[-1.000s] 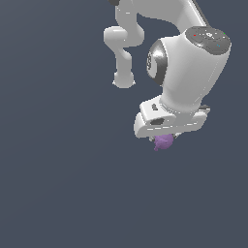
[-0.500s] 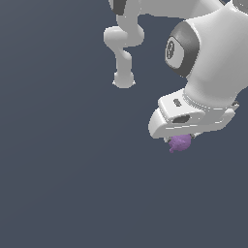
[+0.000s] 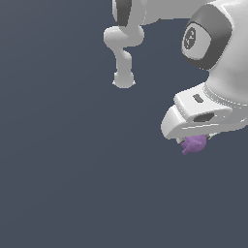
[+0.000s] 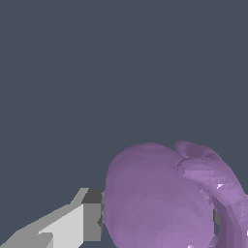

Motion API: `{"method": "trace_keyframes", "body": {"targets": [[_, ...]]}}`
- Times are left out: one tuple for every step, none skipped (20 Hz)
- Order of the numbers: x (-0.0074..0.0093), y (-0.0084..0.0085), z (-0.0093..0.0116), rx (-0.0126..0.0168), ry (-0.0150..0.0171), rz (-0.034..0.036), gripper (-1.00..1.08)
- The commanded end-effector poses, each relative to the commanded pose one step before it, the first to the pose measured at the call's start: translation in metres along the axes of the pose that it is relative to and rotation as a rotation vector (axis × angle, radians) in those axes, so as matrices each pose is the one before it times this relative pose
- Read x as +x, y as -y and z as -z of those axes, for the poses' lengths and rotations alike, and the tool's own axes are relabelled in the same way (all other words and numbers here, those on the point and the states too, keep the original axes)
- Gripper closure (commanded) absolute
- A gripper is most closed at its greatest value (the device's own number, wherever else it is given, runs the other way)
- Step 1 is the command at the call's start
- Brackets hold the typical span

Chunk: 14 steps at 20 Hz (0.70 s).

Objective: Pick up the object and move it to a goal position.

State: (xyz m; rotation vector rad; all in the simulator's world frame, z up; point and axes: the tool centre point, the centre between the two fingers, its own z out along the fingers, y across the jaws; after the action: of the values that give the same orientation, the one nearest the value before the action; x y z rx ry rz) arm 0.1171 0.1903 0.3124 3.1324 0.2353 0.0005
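The object (image 3: 194,143) is a small purple lump with little knobs. In the exterior view it hangs just under the white hand of my arm, at the exterior view's right. My gripper (image 3: 196,139) is shut on it; the fingers are mostly hidden behind the hand. In the wrist view the purple object (image 4: 160,198) fills much of the frame, close to the camera, with one grey-white finger (image 4: 72,223) pressed against its side. The other finger is hidden behind the lump.
The arm's white base (image 3: 123,80) stands far back in the exterior view, with the links rising from it. A plain dark grey surface (image 3: 72,169) lies all around.
The arm has carried the purple object toward the exterior view's right and nearer the camera, so the hand looks larger. The grip on the object has held.
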Motion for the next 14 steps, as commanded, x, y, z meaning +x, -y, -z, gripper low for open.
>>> {"method": "trace_keyframes", "body": {"targets": [[0.0041,0.00392,0.00497,-0.00008,0.00003,-0.00032,1.08],[0.00146,0.00137,0.00166,0.0,0.0,0.0,1.08],[0.00136,0.00126,0.00154,0.0,0.0,0.0,1.08],[0.00122,0.00112,0.00137,0.0,0.0,0.0,1.08],[0.00109,0.00099,0.00121,0.0,0.0,0.0,1.08],[0.00097,0.00087,0.00107,0.0,0.0,0.0,1.08],[0.00089,0.00097,0.00081,0.00046,0.00022,0.00047,1.08],[0.00076,0.00067,0.00083,0.0,0.0,0.0,1.08],[0.00067,0.00058,0.00072,0.0,0.0,0.0,1.08],[0.00059,0.0005,0.00062,0.0,0.0,0.0,1.08],[0.00051,0.00043,0.00054,0.0,0.0,0.0,1.08],[0.00045,0.00037,0.00046,0.0,0.0,0.0,1.08],[0.00038,0.00031,0.00039,0.0,0.0,0.0,1.08],[0.00033,0.00026,0.00033,0.0,0.0,0.0,1.08]]}}
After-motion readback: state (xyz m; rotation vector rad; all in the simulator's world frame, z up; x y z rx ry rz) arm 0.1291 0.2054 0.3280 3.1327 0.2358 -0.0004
